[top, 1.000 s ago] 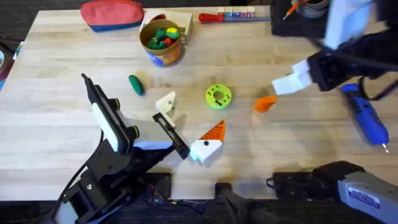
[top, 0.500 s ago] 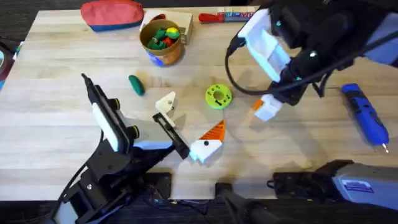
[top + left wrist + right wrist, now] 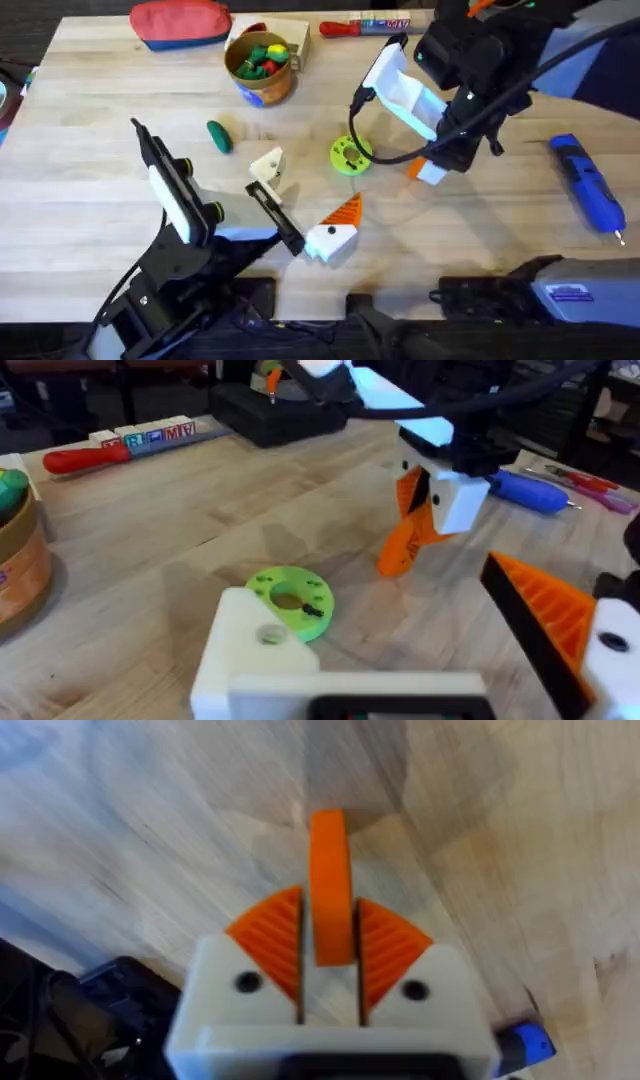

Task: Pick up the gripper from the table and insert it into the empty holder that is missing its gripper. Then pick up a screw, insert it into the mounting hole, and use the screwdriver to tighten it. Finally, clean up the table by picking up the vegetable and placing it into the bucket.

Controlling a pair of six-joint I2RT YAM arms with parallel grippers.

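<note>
**Right arm has the orange wedge pinched; the bare holder waits out at nine o'clock**

Overhead first: the right gripper is down at the table's middle-right, its white fingers closed around the gripper, the little orange wedge peeking out on its nine o'clock side. From there the holder, plain white with no orange, lies at about nine o'clock, past the lime-green disc that sits between them. The holder's long axis runs roughly from one o'clock to seven. The left gripper is parked with that holder as one of its own fingers; whether its white fingers are parted, I can't tell. Vegetable lies further out at nine o'clock, bucket up at ten, screwdriver away at three o'clock.

Left wrist view: the wedge hangs tip-down in the white fingers, its point on or just off the wood, hard to call. The holder is in the foreground, well clear of the disc.

Right wrist view: clear as day, the orange ribbed pads are clamped either side of the wedge, which stands on edge between them.

My read: the carry goes toward nine o'clock, and the wedge must be turned to match that slanted holder.
</note>
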